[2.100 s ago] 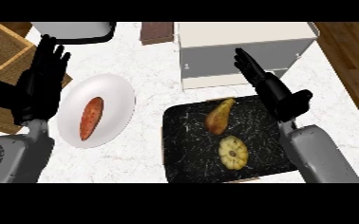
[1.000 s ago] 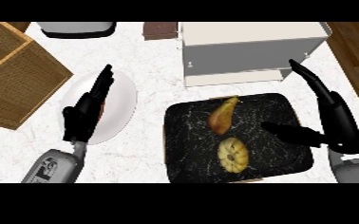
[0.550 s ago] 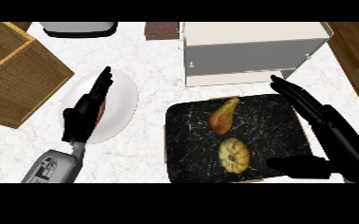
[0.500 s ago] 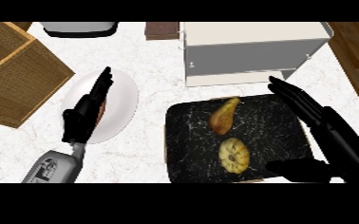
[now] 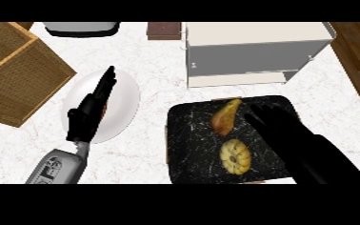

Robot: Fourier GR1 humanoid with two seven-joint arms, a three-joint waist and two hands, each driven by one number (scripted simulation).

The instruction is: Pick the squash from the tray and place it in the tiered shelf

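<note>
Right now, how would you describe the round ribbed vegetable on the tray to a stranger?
Start at the dark marbled tray in front of the white tiered shelf. Two yellowish vegetables lie on it beside the right hand. Yours is the round ribbed vegetable nearer the robot, pumpkin-like; its neighbour is long and pear-shaped.

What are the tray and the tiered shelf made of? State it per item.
Tray: seemingly black marble or a stone-look finish, white veins over dark. Tiered shelf: smooth, matte white panels, perhaps painted wood or metal; the look leaves it open.
</note>
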